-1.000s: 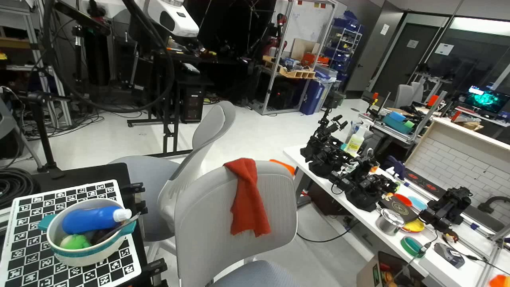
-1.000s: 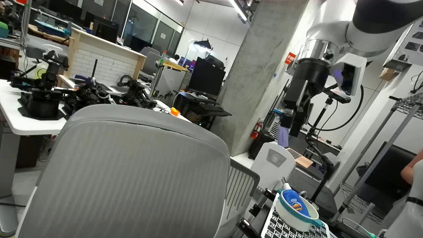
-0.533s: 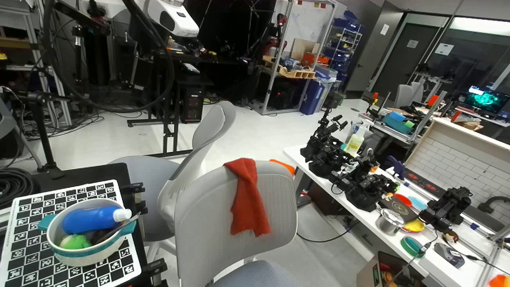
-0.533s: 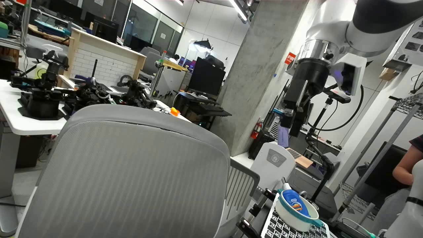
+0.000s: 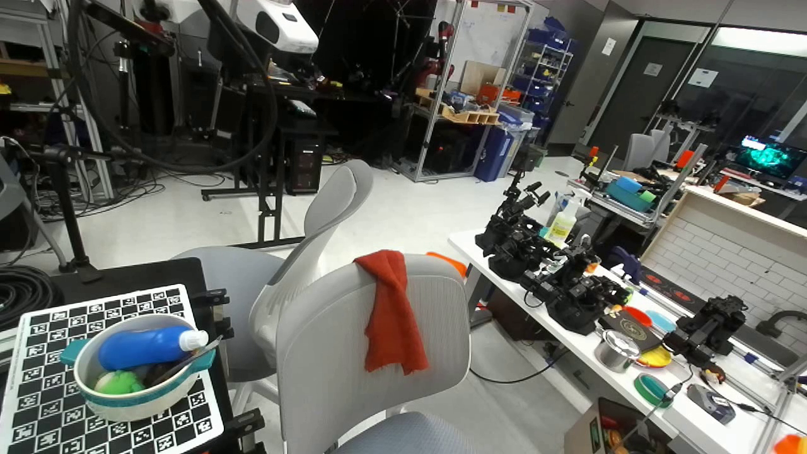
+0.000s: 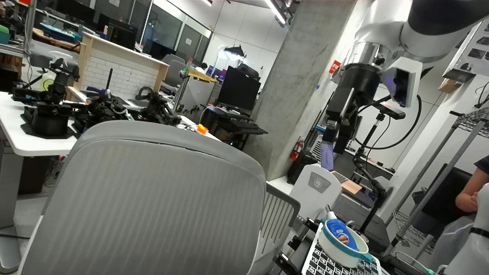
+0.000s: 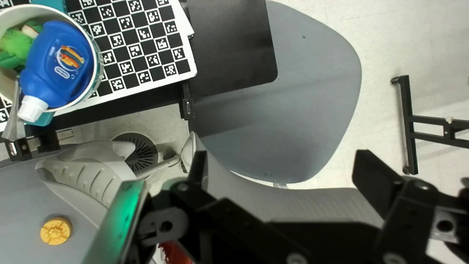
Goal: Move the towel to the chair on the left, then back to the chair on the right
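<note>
The red towel (image 5: pixel 394 315) hangs over the top of the back of a grey chair (image 5: pixel 315 353) in an exterior view. A sliver of the towel (image 7: pixel 175 255) shows at the bottom of the wrist view, behind the gripper's linkage. A second grey chair (image 5: pixel 340 202), with no towel on it, stands beside it. Its seat (image 7: pixel 285 121) and back (image 7: pixel 278 201) lie below the gripper in the wrist view. My gripper (image 6: pixel 333 144) points down in the air. In the wrist view its fingers (image 7: pixel 280 161) are wide apart with nothing between them. In an exterior view a large chair back (image 6: pixel 153 198) hides the towel.
A pot (image 5: pixel 126 410) with a blue bottle (image 5: pixel 148 347) stands on a checkered board (image 5: pixel 38 378) beside the chairs. A yellow round thing (image 7: pixel 55 231) lies on a grey seat. A white table (image 5: pixel 466 246) holds black robot arms. A person (image 6: pixel 468 194) stands at the edge.
The arm and gripper have shifted slightly, up and a little left in an exterior view. The person at the edge has moved further into view. The towel and chairs have not moved.
</note>
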Robot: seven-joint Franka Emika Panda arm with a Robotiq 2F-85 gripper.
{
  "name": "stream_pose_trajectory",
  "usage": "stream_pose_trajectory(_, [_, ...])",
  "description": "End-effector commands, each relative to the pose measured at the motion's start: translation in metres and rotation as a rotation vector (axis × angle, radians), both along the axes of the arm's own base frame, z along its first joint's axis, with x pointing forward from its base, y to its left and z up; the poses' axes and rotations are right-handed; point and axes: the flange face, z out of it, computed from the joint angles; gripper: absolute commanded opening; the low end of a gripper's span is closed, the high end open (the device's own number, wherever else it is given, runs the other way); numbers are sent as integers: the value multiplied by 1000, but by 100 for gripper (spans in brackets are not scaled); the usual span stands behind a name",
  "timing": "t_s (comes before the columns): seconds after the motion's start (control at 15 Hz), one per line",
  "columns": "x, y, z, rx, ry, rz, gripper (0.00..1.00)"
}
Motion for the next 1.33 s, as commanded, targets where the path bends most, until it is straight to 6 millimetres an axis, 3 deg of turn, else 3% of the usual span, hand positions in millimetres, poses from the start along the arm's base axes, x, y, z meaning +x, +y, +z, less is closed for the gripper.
stream_pose_trajectory(0.0, [30, -12, 25, 24, -62, -102, 100])
stream_pose_trajectory(0.27, [77, -30, 47, 46, -153, -220, 100])
stream_pose_trajectory(0.47, [113, -31, 51, 79, -183, -299, 100])
stream_pose_trajectory(0.87, [175, -40, 5, 49, -174, -557, 100])
stream_pose_trajectory(1.13, [194, -57, -32, 7, -146, -757, 100])
stream_pose_trajectory(1.27, [194, -69, -47, -33, -133, -839, 100])
